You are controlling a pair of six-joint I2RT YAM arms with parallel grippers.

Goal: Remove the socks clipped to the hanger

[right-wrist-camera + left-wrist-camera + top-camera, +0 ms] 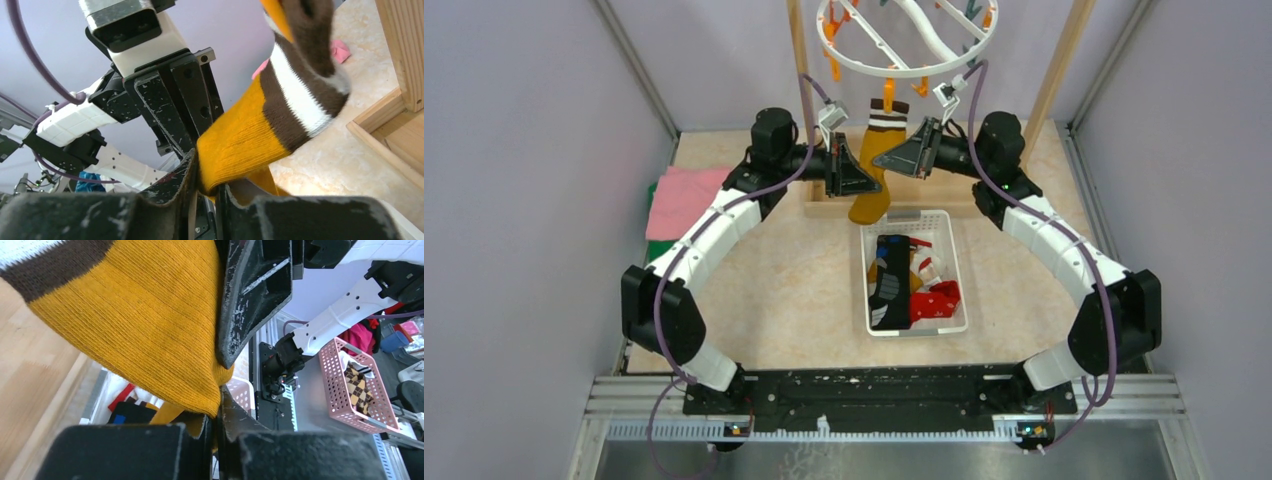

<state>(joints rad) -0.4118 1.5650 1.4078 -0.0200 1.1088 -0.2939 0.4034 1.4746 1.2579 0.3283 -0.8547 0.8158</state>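
Note:
The white oval hanger (894,68) hangs at the top of the top view with orange and teal clips. A mustard yellow sock (876,170) with a brown and white cuff hangs from an orange clip (889,95). My left gripper (874,178) is shut on the sock's left side; the sock fills the left wrist view (145,325). My right gripper (886,160) is shut on the sock's right side, below the cuff (250,140). Other socks, black with blue patches (891,282) and red (936,300), lie in the white basket (959,325).
The wooden frame's base (819,205) and posts stand behind the basket. Folded pink (682,195) and green cloths lie at the left wall. A pink basket (357,390) stands off the table in the left wrist view.

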